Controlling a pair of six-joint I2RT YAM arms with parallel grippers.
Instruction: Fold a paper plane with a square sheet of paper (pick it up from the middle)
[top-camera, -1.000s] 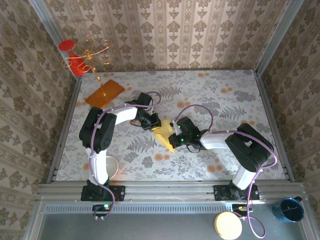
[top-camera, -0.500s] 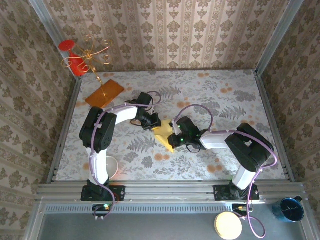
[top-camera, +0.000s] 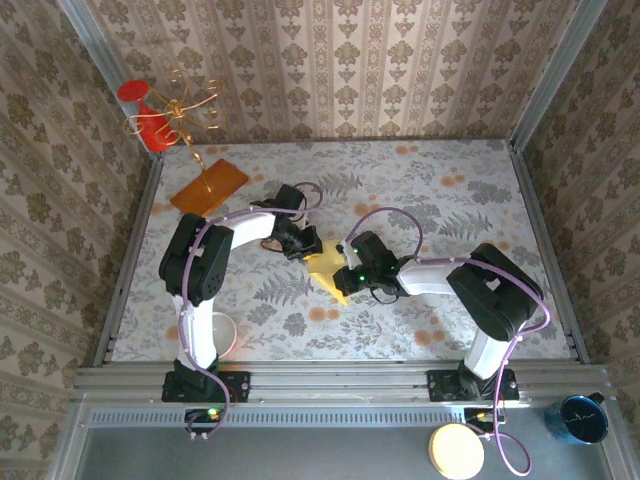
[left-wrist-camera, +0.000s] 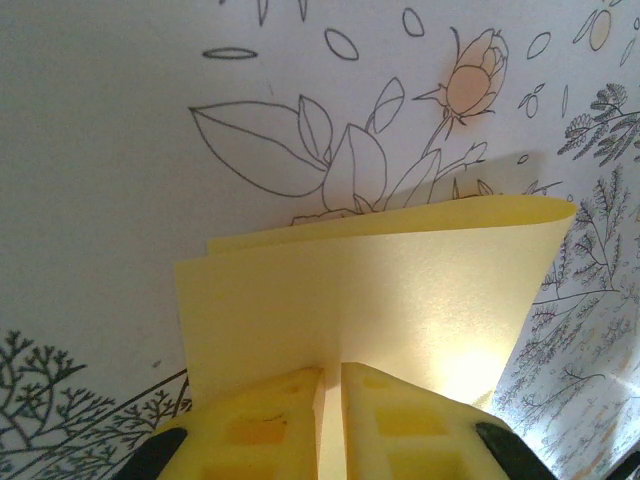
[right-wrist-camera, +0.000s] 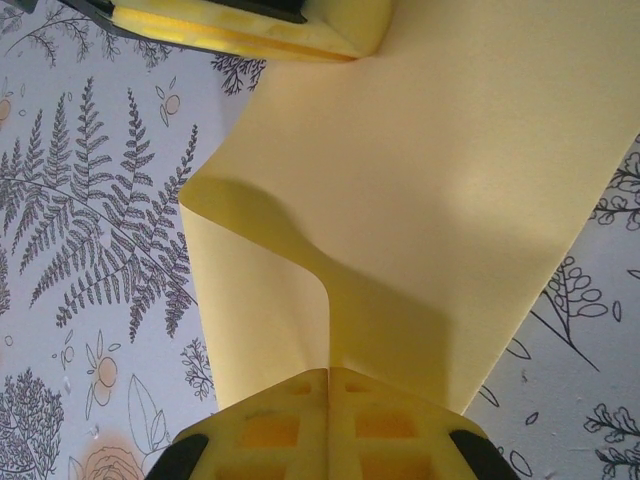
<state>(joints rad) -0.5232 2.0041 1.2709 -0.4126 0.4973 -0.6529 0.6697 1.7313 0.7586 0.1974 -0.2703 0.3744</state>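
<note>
To the right of the orange board (top-camera: 208, 186) and nearer the arm bases than it, the yellow sheet of paper (top-camera: 328, 270) is over the middle of the flowery desk (top-camera: 450, 200). Two claws have hold of it. The left claw (top-camera: 308, 246) is on the side of the paper closer to the board. Its yellow pads (left-wrist-camera: 270, 415) are pinched almost together on one edge, with two layers of paper (left-wrist-camera: 380, 290) standing up in front of them. The right claw (top-camera: 343, 268) is on the side farther from the board. It is squeezed tight on the paper too (right-wrist-camera: 330, 378). Between the two claws the paper (right-wrist-camera: 420, 180) is bent and curls in a soft fold. The left claw (right-wrist-camera: 250, 25) grips its far edge.
</note>
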